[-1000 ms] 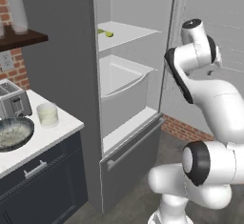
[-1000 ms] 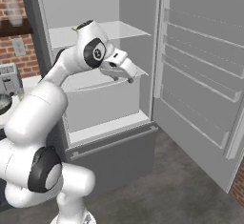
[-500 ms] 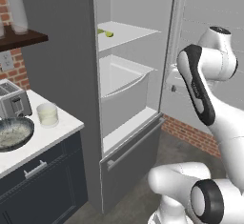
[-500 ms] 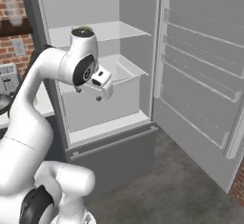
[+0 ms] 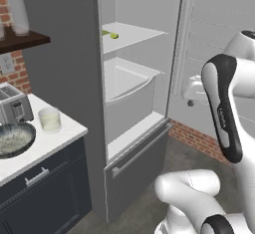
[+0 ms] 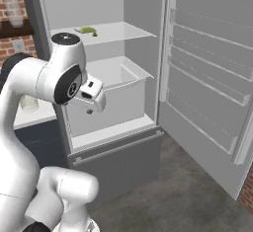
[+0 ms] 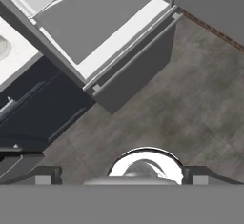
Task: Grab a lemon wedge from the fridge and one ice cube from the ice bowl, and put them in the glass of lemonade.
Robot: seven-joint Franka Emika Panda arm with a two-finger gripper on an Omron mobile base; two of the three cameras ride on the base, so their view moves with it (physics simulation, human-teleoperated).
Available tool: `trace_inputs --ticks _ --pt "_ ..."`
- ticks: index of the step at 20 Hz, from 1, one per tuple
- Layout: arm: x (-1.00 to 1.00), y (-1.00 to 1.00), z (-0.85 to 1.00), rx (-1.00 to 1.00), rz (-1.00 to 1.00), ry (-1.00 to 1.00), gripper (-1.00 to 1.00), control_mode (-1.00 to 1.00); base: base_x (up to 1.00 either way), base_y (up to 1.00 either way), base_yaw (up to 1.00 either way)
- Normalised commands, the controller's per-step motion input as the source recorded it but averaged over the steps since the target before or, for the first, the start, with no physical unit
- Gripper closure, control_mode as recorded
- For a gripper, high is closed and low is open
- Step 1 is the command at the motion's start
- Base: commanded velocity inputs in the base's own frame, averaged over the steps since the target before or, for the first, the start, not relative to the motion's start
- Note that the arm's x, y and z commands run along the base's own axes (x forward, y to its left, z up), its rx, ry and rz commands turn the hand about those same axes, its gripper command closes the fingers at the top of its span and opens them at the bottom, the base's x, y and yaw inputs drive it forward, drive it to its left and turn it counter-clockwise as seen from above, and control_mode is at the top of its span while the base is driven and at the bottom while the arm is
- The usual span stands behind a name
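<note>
- Hand view looked down at the grey floor (image 7: 190, 99) in front of the fridge (image 7: 128, 70), with my two finger tips (image 7: 43, 176) low in the picture and far apart.
- My fingers were wide open and held nothing.
- From the right base view, my gripper (image 6: 90, 105) hung in front of the open fridge (image 6: 123, 9), level with the white drawer (image 6: 118, 80).
- The lemon wedge (image 6: 87, 30) lay on the top white shelf (image 6: 118, 31) inside the fridge, well above my gripper and not touching it.
- From the left base view, the lemon wedge (image 5: 110, 34) sat toward the left of that shelf (image 5: 137, 34).
- The fridge door (image 5: 219, 54) stood swung wide open on the right.
- On the white counter (image 5: 55, 141) left of the fridge stood the glass of lemonade (image 5: 49, 119).
- The ice bowl (image 5: 12, 140) sat just beside the glass, closer to the counter's front.
- A silver toaster (image 5: 15, 104) stood behind the bowl.
</note>
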Motion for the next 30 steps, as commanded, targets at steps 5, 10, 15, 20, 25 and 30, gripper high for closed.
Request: trace_inputs --ticks 5,10,15,20,25,30 --pt "-0.23 0.09 0.17 -0.12 -0.02 0.0 -1.0 -1.0 0.0 0.0 0.0" --pt "0.16 0.01 -0.02 0.0 0.0 0.0 -1.0 -1.0 0.0 0.0 0.0" --pt "0.15 -0.03 -0.18 0.0 0.0 -0.02 -1.0 -1.0 0.0 0.0 0.0" --pt "0.04 -0.16 -0.15 0.0 0.0 0.0 -1.0 -1.0 0.0 0.0 0.0" --pt "0.09 -0.14 -0.1 0.0 0.04 0.0 -1.0 1.0 0.24 -0.32 0.13" --pt "0.0 0.0 0.0 0.0 0.0 0.0 -1.0 1.0 0.61 -0.75 0.41"
